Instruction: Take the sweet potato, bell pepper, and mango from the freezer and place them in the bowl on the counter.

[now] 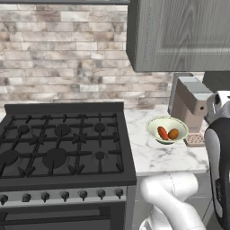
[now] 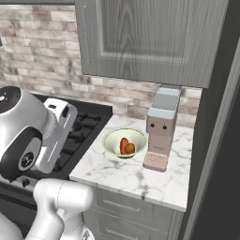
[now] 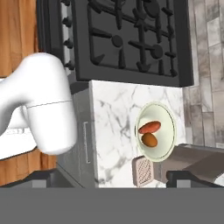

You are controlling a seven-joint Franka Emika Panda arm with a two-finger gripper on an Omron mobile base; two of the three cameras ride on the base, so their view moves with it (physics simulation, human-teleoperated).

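From the left base view, the bowl (image 1: 167, 129) sits on the marble table (image 1: 152, 157) between the black stove (image 1: 63, 143) and a coffee machine (image 1: 188, 105), holding the reddish sweet potato (image 1: 162, 133) and the orange mango (image 1: 173, 134); the bell pepper looks yet to be fetched. In the right base view the bowl (image 2: 124, 142) lies just beside the coffee machine (image 2: 161, 129), so a later drop could clip that machine or its tray; the table (image 2: 140, 180) has open room toward its front edge. The hand view looks down from high over the bowl (image 3: 155, 131), sweet potato (image 3: 149, 127) and mango (image 3: 149, 140), with the end effector (image 3: 112, 183) spread fully wide and holding nothing; the stove (image 3: 131, 39) edge runs close by.
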